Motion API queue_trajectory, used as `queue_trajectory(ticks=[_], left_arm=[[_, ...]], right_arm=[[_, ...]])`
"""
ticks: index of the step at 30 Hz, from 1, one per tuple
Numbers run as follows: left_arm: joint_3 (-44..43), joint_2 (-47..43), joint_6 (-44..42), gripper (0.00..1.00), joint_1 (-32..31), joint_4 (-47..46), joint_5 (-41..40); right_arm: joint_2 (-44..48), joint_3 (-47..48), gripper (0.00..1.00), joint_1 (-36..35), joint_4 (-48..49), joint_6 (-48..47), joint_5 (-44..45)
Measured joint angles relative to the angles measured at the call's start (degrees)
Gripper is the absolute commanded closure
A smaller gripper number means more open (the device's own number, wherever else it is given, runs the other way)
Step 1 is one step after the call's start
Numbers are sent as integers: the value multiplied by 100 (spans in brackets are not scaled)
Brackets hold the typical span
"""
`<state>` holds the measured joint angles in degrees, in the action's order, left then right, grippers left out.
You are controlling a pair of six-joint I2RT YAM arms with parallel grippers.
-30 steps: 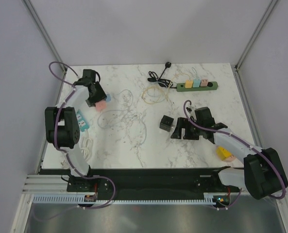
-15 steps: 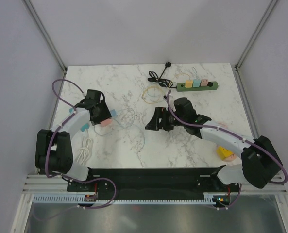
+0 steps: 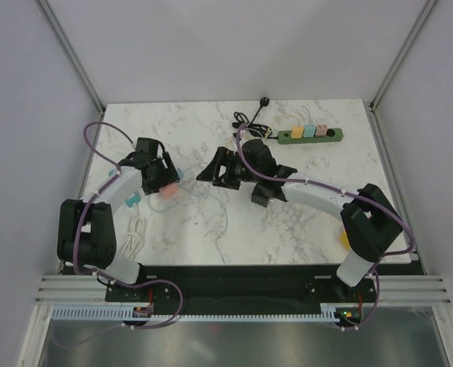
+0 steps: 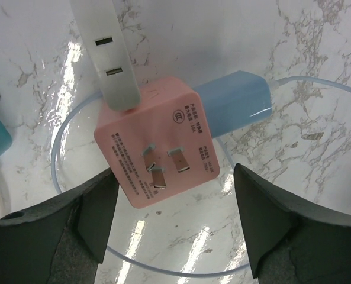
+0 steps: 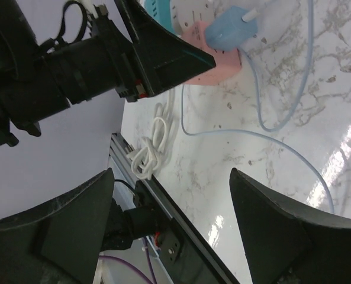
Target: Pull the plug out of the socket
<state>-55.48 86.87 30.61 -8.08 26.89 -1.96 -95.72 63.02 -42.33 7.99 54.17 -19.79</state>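
Note:
A pink cube socket (image 4: 157, 157) lies on the marble table, prongs up. A blue plug (image 4: 234, 106) with a thin pale-blue cable sits in its right side, and a white plug (image 4: 107, 53) in its far side. My left gripper (image 4: 176, 177) hangs open right over it, fingers either side and touching nothing. In the top view the socket (image 3: 165, 189) is at mid-left under the left gripper (image 3: 161, 177). My right gripper (image 3: 215, 168) is open and empty just right of it, facing the blue plug (image 5: 231, 29) and the socket (image 5: 219, 59).
A black cube (image 3: 262, 195) lies under the right forearm. A green power strip (image 3: 310, 134) with several plugs and coiled cables sits at the back. A white cable coil (image 3: 137, 229) and a teal adapter (image 3: 131, 200) lie left, and a yellow item (image 3: 344, 238) front right.
The left gripper carried the pink socket a little towards the front, and its jaws have opened off it. The right arm swung left, past the black cube, towards the socket.

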Motion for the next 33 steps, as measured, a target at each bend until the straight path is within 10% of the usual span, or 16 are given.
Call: queue_trajectory(ticks=[5,17,33], left_arm=[[-28,258,-22,26,9,-13,17],[-31,304,-214,98,39,-79,258],[229,-372,-505,98,44,-170,1585]], right_arm=[[-227,337,14,-83,179,208,72],[-1027,780,13,-186,509,555,179],[-1880,1064,13,-254,702,564,461]])
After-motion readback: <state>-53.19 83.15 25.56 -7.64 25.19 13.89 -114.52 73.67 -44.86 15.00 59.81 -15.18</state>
